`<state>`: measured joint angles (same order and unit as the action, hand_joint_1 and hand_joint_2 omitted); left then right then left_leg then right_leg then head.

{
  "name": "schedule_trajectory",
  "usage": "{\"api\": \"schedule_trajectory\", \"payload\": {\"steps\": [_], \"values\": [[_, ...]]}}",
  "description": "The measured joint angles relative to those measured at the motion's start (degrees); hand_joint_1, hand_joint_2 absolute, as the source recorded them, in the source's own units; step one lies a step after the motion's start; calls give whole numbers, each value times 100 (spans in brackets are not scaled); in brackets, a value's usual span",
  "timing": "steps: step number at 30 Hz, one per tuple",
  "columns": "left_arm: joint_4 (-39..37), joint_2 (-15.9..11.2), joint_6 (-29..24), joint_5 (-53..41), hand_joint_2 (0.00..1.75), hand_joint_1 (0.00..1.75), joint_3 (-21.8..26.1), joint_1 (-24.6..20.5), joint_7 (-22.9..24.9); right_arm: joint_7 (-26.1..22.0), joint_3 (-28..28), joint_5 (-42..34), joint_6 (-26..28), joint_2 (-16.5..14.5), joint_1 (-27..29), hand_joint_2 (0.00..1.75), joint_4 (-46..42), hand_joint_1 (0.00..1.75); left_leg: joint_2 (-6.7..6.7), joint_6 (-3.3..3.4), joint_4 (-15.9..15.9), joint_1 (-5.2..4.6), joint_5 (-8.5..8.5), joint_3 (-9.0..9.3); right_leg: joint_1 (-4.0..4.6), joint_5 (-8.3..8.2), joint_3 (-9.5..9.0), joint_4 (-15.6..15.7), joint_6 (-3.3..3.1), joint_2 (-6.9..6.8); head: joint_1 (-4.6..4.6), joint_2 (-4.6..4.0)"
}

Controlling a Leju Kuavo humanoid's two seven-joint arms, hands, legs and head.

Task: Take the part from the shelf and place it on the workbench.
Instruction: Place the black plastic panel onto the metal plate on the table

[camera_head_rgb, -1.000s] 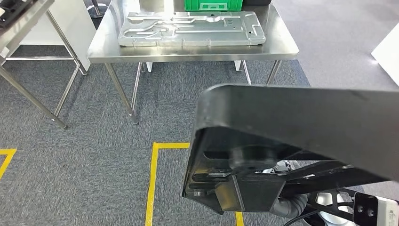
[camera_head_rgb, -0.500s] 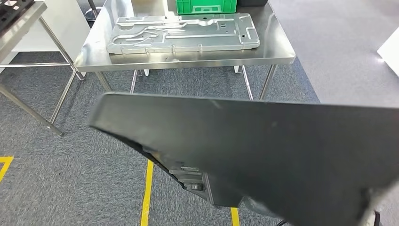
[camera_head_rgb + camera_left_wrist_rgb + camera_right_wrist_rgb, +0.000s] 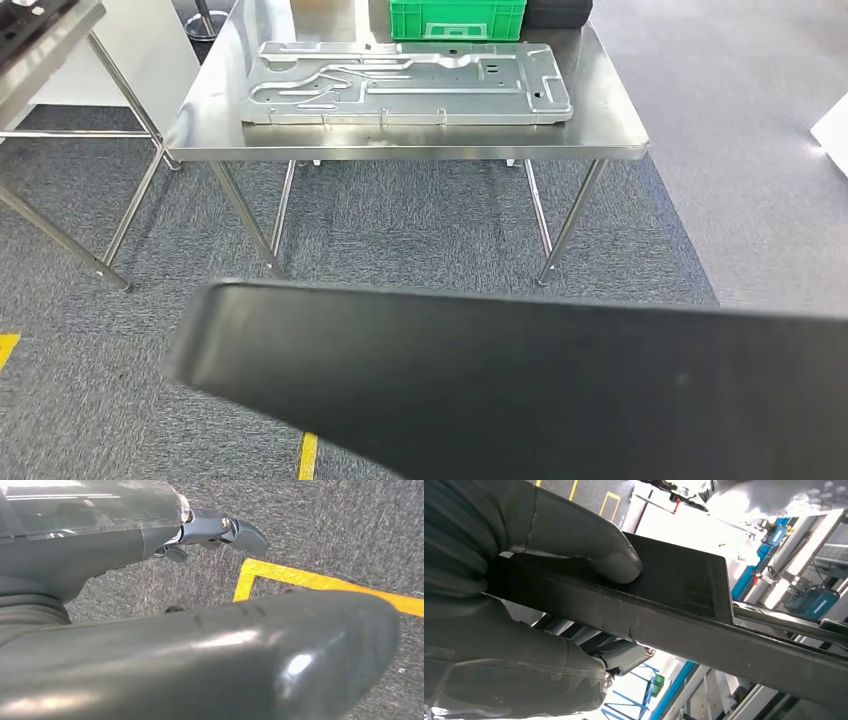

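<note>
A large flat black part (image 3: 520,390) spans the bottom of the head view, its top face toward the camera. My right hand (image 3: 499,630) grips one edge of the black part (image 3: 684,595), the thumb (image 3: 589,550) pressed on its upper face and the fingers under it. The steel workbench (image 3: 605,125) stands ahead across the grey carpet, beyond the part's far edge. My left hand (image 3: 150,630) hangs over the floor with its fingers (image 3: 220,527) stretched out and nothing in it.
On the workbench lie a stamped silver metal plate (image 3: 400,85), a green crate (image 3: 457,18) and a black case (image 3: 557,12). Another steel-legged table (image 3: 50,35) stands at the left. Yellow floor tape (image 3: 307,455) runs under the part, and yellow tape (image 3: 310,580) lies below my left hand.
The camera has moved and the workbench looks nearer. The black part has swung from tilted, with its underside showing, to lying flat across the bottom of the view.
</note>
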<state>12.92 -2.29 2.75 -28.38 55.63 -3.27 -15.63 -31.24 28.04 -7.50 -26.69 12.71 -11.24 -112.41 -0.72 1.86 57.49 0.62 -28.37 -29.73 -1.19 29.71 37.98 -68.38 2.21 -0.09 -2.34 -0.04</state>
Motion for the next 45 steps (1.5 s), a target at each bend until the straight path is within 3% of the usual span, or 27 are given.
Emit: {"api": "schedule_trajectory", "payload": {"steps": [1, 3, 7, 9, 12, 13, 14, 16, 17, 19, 22, 24, 27, 28, 29, 31, 32, 33, 35, 38, 40, 42, 43, 44, 45], "values": [[0, 7, 1, 3, 0, 0, 2, 4, -3, -15, 1, 11, -8, 1, 15, 175, 2, 173, -6, -30, -4, 10, -50, 63, -11, -250, -124, 362, 8, 2, -1, 0], [0, 10, 2, 12, 0, 0, 13, -4, -13, -56, 2, 41, -17, 1, 50, 175, 6, 173, -16, -107, -11, 15, -132, 128, 12, -423, -272, 865, -30, -4, -8, 0], [0, 19, 1, 21, 0, 0, 39, -2, -27, -171, 4, 99, -38, -5, 138, 175, -1, 173, -4, -250, 116, 15, -203, 195, 19, -378, -386, 983, -209, -5, 10, 0], [0, 22, 0, 21, 0, 0, 44, -11, -32, -200, 5, 114, -54, -22, 149, 175, -8, 173, 19, -288, 579, 30, -349, -19, 13, -330, -494, 1009, -282, -15, 29, 0], [0, 26, 0, 20, 0, 0, 61, 3, -34, -194, 7, 138, -109, -55, 163, 175, -13, 173, 35, -316, 1622, 33, -739, -703, 36, -225, -591, 1012, -332, -15, 46, 0], [0, 27, 0, 20, 0, 0, 70, 16, -34, -189, 7, 146, -121, -66, 167, 175, -13, 173, 35, -311, 1713, 33, -724, -839, 43, -187, -635, 1011, -334, -8, 49, 0], [0, 27, 0, 18, 0, 0, 79, 27, -34, -187, 6, 150, -129, -74, 169, 175, -13, 173, 36, -298, 1586, 33, -569, -870, 48, -144, -692, 1011, -329, -2, 48, 0], [0, 26, 0, 13, 0, 0, 92, 34, -37, -196, 1, 152, -140, -82, 181, 175, -13, 173, 43, -256, 864, 27, -27, -677, 50, -49, -824, 1014, -302, 0, 44, 0], [0, 25, 1, 7, 0, 0, 97, 32, -41, -207, -5, 154, -146, -82, 194, 175, -13, 173, 52, -238, 534, 8, 105, -581, 52, -7, -875, 1012, -278, -1, 42, 0], [0, 25, 2, -9, 0, 0, 102, 33, -48, -231, -22, 165, -153, -83, 226, 175, -13, 173, 62, -183, 235, -30, 146, -486, 56, 49, -928, 1005, -207, -1, 45, 0], [0, 19, 10, -38, 0, 0, 103, 51, -55, -215, -58, 191, -195, -84, 279, 175, -14, 173, 46, -69, 174, -25, 184, -385, 60, 56, -965, 875, -97, 2, 45, 0], [0, 17, 34, -56, 0, 0, 103, 35, -62, -185, -81, 214, -226, -84, 305, 175, -8, 173, 37, -8, 141, -7, 158, -270, 49, 200, -790, 503, -54, 4, 36, 0], [0, 17, 59, -96, 0, 0, 103, 17, -67, -223, -104, 305, -220, -84, 362, 175, 74, 173, 24, 32, 130, -13, 73, -202, 42, 586, -122, -429, -3, 6, 26, 0], [0, 17, 61, -109, 0, 0, 103, 19, -67, -247, -107, 342, -214, -85, 384, 175, 120, 173, 19, 31, 130, -18, 38, -170, 42, 580, 43, -557, -3, 5, 26, 0], [0, 18, 61, -118, 0, 0, 103, 22, -68, -276, -107, 375, -209, -85, 401, 175, 166, 173, 12, 25, 131, -21, -2, -124, 44, 443, 110, -490, -13, 5, 24, 0], [0, 22, 64, -131, 0, 0, 103, 23, -76, -338, -109, 439, -199, -87, 416, 175, 251, 173, -1, 2, 128, -28, -99, 6, 63, -95, -28, 155, -69, 6, 22, 0], [-1, 33, 66, -136, 0, 0, 103, 21, -81, -368, -111, 464, -194, -87, 418, 175, 293, 173, -4, -14, 123, -31, -143, 69, 87, -288, -121, 475, -106, 6, 31, 0], [-2, 44, 68, -140, 0, 0, 103, 16, -87, -390, -113, 481, -189, -89, 416, 175, 330, 173, -7, -37, 112, -28, -178, 102, 117, -373, -192, 722, -144, 7, 36, 1], [-3, 64, 72, -146, 0, 0, 103, 10, -95, -429, -116, 488, -180, -96, 418, 175, 388, 173, -5, -109, 88, -21, -204, 148, 162, -360, -224, 876, -221, 8, 52, 1], [-1, 61, 85, -168, 0, 0, 103, 0, -90, -624, -173, 483, -184, -101, 451, 175, 463, 173, 9, -202, 250, -32, -219, 187, 115, -369, -413, 1013, -321, 10, 63, 0], [0, 51, 93, -189, 0, 0, 103, -25, -74, -792, -256, 461, -232, -99, 489, 175, 532, 173, 25, -225, 767, -22, -359, -104, 89, -319, -560, 1072, -359, -5, 92, 1], [0, 37, 99, -222, 0, 0, 103, -34, -49, -842, -389, 400, -371, -99, 575, 175, 597, 173, 32, -267, 1446, -7, -616, -600, 86, -233, -648, 1081, -368, -6, 123, 1], [0, 30, 101, -246, 0, 0, 103, -26, -34, -841, -497, 384, -512, -104, 639, 175, 633, 173, 34, -286, 1621, 1, -682, -790, 85, -183, -699, 1081, -364, -2, 125, 0], [0, 26, 102, -264, 0, 0, 103, -16, -20, -840, -628, 385, -692, -116, 698, 175, 672, 173, 36, -300, 1638, 6, -661, -902, 84, -131, -761, 1081, -358, 2, 131, 0], [0, 21, 102, -276, 0, 0, 103, -7, -10, -839, -792, 410, -911, -143, 742, 175, 717, 173, 38, -304, 1435, 10, -496, -909, 82, -73, -838, 1081, -347, 7, 132, 0]]}}
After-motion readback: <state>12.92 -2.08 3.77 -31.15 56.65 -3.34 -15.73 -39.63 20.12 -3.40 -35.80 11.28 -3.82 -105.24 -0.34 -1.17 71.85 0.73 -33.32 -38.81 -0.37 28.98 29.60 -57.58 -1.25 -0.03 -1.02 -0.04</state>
